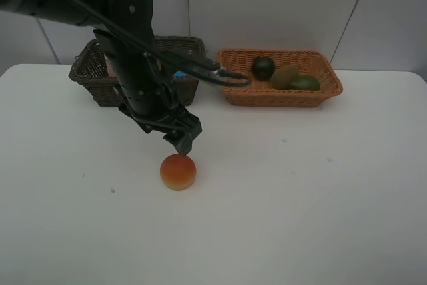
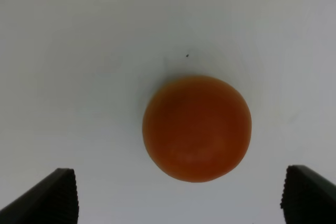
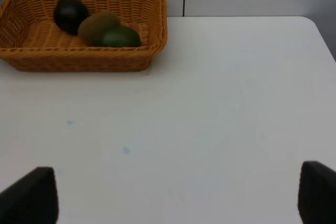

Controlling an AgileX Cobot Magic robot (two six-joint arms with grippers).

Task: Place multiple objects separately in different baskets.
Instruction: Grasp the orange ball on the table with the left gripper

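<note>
the orange fruit (image 1: 178, 171) sits on the table (image 1: 300, 198), well in front of both baskets, directly beneath the left gripper (image 1: 183, 143) (fingers spread wide, empty), so a straight drop should straddle it.

Round fruit (image 1: 178, 171) on the table (image 1: 300, 218), left of centre and towards the front. Left gripper (image 1: 183, 143) directly above and just behind it, fingertips wide apart. Two baskets along the rear edge: the deep basket (image 1: 100, 85) rear left, partly hidden by the left arm (image 1: 133, 65); the shallow basket (image 1: 280, 95) just to its right, near rear centre. In the shallow basket, mangosteen (image 1: 263, 67) leftmost, kiwi (image 1: 285, 77) beside it, lime (image 1: 305, 83) rightmost, the three close together.
</note>
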